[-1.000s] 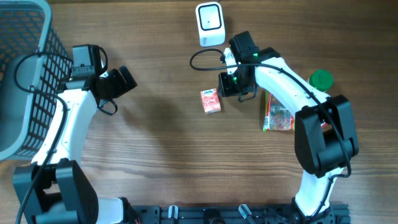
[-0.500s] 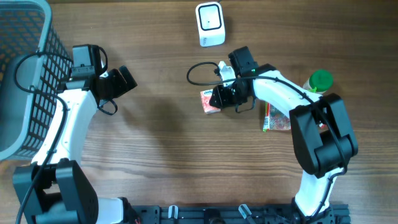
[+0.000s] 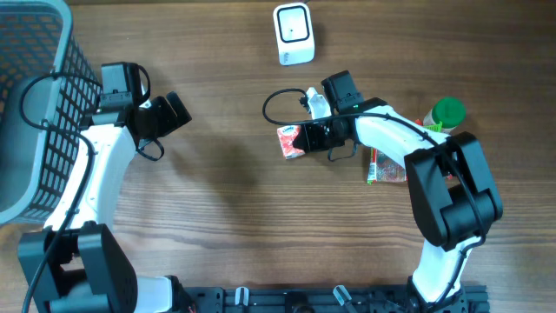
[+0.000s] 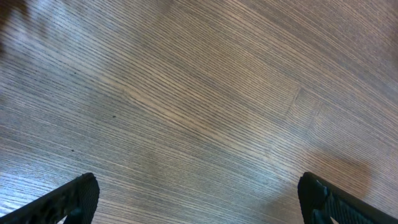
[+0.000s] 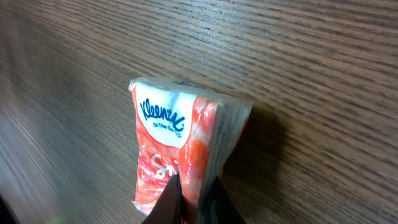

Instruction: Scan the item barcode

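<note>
- Brown wood-grain surface point(image 3: 226, 200) carries everything, with a grey mesh basket point(image 3: 35, 104) at its left end
- red-and-white plastic Kleenex tissue pack point(image 5: 180, 137) lies flat near the middle of the surface, well apart from a white boxy barcode scanner point(image 3: 294, 33) at the far edge
- right tool point(image 5: 189, 202) is pinched together on the pack's edge (wrapper creased there)
- left tool point(image 4: 202, 199) hangs with fingers wide apart over bare wood, gripping nothing
</note>
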You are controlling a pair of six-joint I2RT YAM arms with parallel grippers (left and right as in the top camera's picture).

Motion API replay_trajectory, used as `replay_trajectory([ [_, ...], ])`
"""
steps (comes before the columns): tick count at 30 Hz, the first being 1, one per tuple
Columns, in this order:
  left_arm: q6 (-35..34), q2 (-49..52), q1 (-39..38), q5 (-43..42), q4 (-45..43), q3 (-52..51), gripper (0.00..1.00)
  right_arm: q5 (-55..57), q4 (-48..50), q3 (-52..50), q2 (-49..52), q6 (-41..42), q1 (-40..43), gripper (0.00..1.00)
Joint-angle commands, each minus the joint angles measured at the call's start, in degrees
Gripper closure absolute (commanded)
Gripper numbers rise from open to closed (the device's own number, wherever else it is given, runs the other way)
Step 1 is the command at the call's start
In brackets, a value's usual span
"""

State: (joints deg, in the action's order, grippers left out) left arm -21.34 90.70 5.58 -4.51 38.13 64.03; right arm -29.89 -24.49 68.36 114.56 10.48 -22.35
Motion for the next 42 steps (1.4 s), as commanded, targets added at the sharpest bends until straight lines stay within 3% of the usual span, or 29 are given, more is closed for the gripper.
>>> replay_trajectory([
  [1,0.31,0.17,0.22,0.13,-0.02,0.15,0.0,0.2,-0.2,-1.31,0.0,0.22,-0.2,0.95],
  [5,0.31,0.17,0.22,0.13,-0.02,0.15,0.0,0.2,-0.2,-1.31,0.0,0.22,-0.2,0.92],
  [8,0.28,0.17,0.22,0.13,-0.02,0.15,0.0,0.2,-0.2,-1.31,0.0,0.31,-0.2,0.81],
  [15,0.31,0.17,0.22,0.13,-0.02,0.15,0.0,-0.35,-0.17,-0.81,-0.26,6.36,-0.07,0.85],
  [22,0.28,0.17,0.22,0.13,-0.02,0.15,0.0,-6.29,1.4,-0.46,-1.66,6.03,0.52,0.68],
  [31,0.31,0.17,0.22,0.13,-0.02,0.15,0.0,-5.14,1.75,-0.46,-1.66,6.05,0.52,0.66],
  [38,0.31,0.17,0.22,0.13,-0.02,0.15,0.0,-5.09,1.46,-0.48,-1.64,6.05,0.5,0.83],
  [40,0.31,0.17,0.22,0.13,-0.02,0.15,0.0,-4.9,1.29,-0.48,-1.64,6.03,0.5,0.94],
  [42,0.31,0.17,0.22,0.13,0.0,0.15,0.0,-4.94,1.33,-0.48,-1.64,6.03,0.5,0.96],
])
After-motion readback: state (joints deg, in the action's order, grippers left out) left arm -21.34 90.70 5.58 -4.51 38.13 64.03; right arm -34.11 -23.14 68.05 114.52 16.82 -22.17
